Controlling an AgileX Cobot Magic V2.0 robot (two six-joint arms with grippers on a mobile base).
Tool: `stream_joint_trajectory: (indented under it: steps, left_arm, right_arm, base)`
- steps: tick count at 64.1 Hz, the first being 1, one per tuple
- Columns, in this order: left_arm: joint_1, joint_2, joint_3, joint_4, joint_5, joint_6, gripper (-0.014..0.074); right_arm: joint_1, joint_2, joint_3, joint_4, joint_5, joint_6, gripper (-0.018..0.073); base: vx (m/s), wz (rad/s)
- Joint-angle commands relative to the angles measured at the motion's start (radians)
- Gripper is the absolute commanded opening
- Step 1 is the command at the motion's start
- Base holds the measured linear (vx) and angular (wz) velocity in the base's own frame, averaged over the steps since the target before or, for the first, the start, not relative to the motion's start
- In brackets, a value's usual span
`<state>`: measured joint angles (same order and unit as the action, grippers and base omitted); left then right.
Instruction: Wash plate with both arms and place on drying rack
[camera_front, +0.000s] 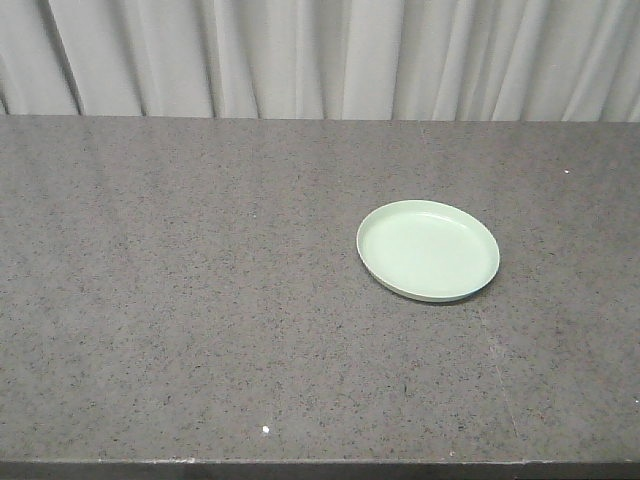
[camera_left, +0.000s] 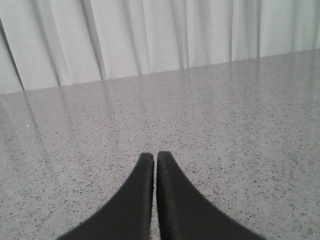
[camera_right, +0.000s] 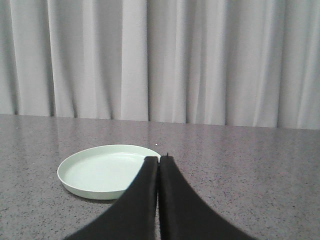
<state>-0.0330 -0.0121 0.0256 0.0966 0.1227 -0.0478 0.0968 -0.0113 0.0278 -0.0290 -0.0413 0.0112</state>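
1. Right claw (camera_right: 159, 159): two black fingers rising from the bottom centre of the right wrist view. The tips are pressed together with only a hairline slit between them and hold nothing. It points low along the counter (camera_right: 260, 175) toward the curtain (camera_right: 200, 60).
2. Left claw (camera_left: 155, 155): same black pair, bottom centre of the left wrist view. It is closed to a thin slit and grips nothing. It points across the speckled counter toward the curtain at the top of the frame.
3. Plate (camera_right: 100, 170): round, pale mint-green, with a raised rim, lying flat on the counter. In the right wrist view it sits left of centre, beyond the right claw's tips, and its right edge is hidden behind the left-hand finger. They do not touch. In the front view the plate (camera_front: 428, 250) lies right of centre.
4. Counter (camera_front: 200, 300): dark grey speckled stone that fills most of the front view. A faint seam runs down from below the plate.
5. Curtain (camera_front: 300, 60): pale grey with vertical folds, hanging along the far edge at the top of the frame.
6. White speck (camera_front: 265, 429): lower centre-left of the front view, well apart from the plate.
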Motion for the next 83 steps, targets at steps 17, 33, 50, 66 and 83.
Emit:
stream_joint_trajectory:
  steps: [17,33,50,66,83]
  left_arm:
    - [-0.006,-0.015,0.026,-0.002,-0.068,-0.011,0.0003]
    - [-0.006,-0.015,0.026,-0.002,-0.068,-0.011,0.0003]
    - [-0.006,-0.015,0.026,-0.002,-0.068,-0.011,0.0003]
    - [-0.006,-0.015,0.026,-0.002,-0.068,-0.011,0.0003]
    - [-0.006,-0.015,0.026,-0.002,-0.068,-0.011,0.0003]
  right_arm:
    - [0.000,-0.011,0.003,-0.004,-0.070,-0.004,-0.0003]
    - [0.000,-0.011,-0.005,0.108,-0.131,0.038,-0.0003]
    - [0.000,0.064,-0.263,0.255,0.108,0.037,-0.0003]
    - [0.000,0.338,-0.585,0.252,0.400,-0.104,-0.0001]
    - [0.000,0.669,-0.852,0.278,0.515,-0.249,0.0183]
  base:
    - [0.00,0.00]
    - [0.00,0.00]
    - [0.00,0.00]
    - [0.00,0.00]
    - [0.00,0.00]
